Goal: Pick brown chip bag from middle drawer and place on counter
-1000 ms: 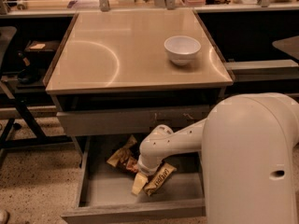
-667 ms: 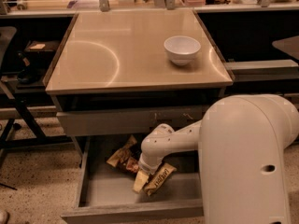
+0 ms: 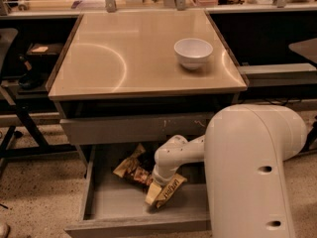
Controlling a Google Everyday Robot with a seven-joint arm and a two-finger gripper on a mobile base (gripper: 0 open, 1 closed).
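My white gripper (image 3: 157, 185) sits on the crinkly dark-brown chip bag (image 3: 132, 168) inside the shallow grey box drawer (image 3: 117, 206); I can't tell the jaws' state.

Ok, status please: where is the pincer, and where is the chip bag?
Pincer down in open middle drawer, at brown chip bag. Bag lies in drawer. White bowl on counter.
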